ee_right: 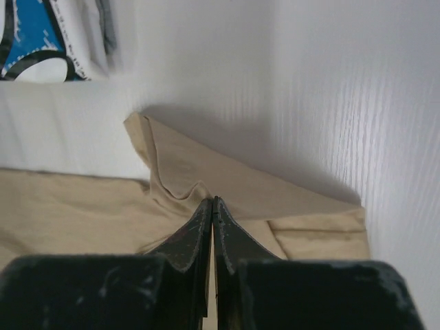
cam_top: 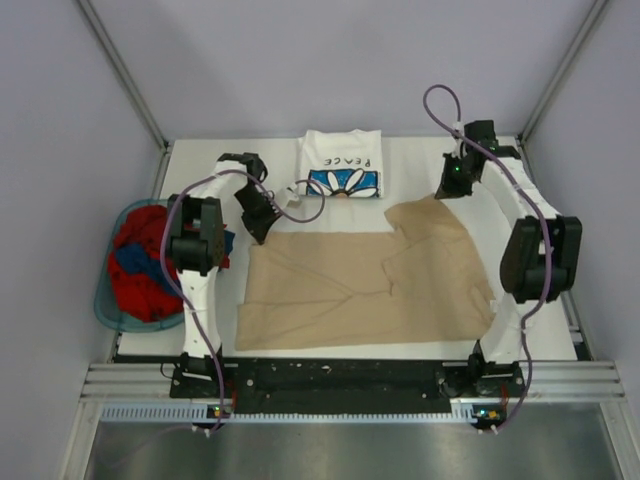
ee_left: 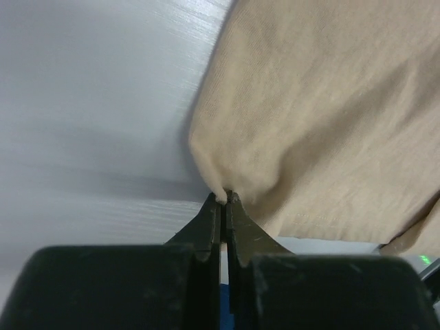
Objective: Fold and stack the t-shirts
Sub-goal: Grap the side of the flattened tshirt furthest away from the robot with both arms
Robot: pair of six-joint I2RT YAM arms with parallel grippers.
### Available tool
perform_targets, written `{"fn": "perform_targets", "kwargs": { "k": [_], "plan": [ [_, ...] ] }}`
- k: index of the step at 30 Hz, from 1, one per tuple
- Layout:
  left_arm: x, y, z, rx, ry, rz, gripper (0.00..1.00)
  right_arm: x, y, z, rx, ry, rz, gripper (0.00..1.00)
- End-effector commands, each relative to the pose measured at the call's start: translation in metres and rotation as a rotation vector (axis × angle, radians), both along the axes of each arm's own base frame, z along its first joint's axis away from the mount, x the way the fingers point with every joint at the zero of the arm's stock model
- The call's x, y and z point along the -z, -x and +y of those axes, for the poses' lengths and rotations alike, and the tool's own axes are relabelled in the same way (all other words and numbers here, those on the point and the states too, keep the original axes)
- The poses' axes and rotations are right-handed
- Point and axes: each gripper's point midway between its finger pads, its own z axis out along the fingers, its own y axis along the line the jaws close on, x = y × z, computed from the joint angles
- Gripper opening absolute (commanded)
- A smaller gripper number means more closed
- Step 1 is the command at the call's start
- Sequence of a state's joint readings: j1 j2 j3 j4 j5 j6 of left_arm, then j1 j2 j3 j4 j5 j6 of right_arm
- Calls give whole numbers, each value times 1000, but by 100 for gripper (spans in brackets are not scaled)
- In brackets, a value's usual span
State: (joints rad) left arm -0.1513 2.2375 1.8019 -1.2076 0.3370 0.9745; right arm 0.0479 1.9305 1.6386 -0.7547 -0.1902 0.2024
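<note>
1. Shirts: four showing. One tan t-shirt is lying spread over the middle of the table, reaching close to the near edge; its right part is folded over itself toward the far right.
2. One white t-shirt with blue daisy print is sitting folded at the far edge of the table, near the middle, just beyond the tan one and apart from it.
3. One red t-shirt and one blue t-shirt are lying bunched together in a teal basket, one basket only, standing off the table's left edge.
4. Arms: two. The left claw is clenching on a pinch of the tan t-shirt's far left corner; in the left wrist view the cloth is puckering right at the tips.
5. The right claw is clenched on a fold of the tan t-shirt near its far right part, jaws pressed together with cloth rising around them.
6. Table: white, finely ribbed surface, showing bare along the far right corner.
7. Room: pale grey walls are closing in on three sides, with metal rails running down the corners and a slotted metal rail along the near edge carrying both arm bases.
</note>
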Motion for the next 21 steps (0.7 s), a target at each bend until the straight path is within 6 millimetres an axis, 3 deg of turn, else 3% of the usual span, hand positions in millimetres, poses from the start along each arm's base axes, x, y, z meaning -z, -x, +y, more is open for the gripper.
{"fn": "perform_targets", "kwargs": {
  "k": [1,5,8,14,18,21],
  "plan": [
    [-12,-4,-2,-3,13,-39,0,-51,27,7,1,-26,-133,0],
    [-41,-20,4,-43,-23,-211,0,-62,72,3,16,-28,-155,0],
    [-54,-10,9,-15,-28,-290,0,-66,108,-1,46,-30,-170,0],
    [-58,22,20,41,-72,-358,0,-63,174,-14,114,0,-149,0],
    [-83,27,18,57,-54,-461,0,-74,200,-31,227,29,-195,0],
    [-88,44,12,89,-17,-471,0,-72,219,-42,312,37,-216,0]
  ]
}}
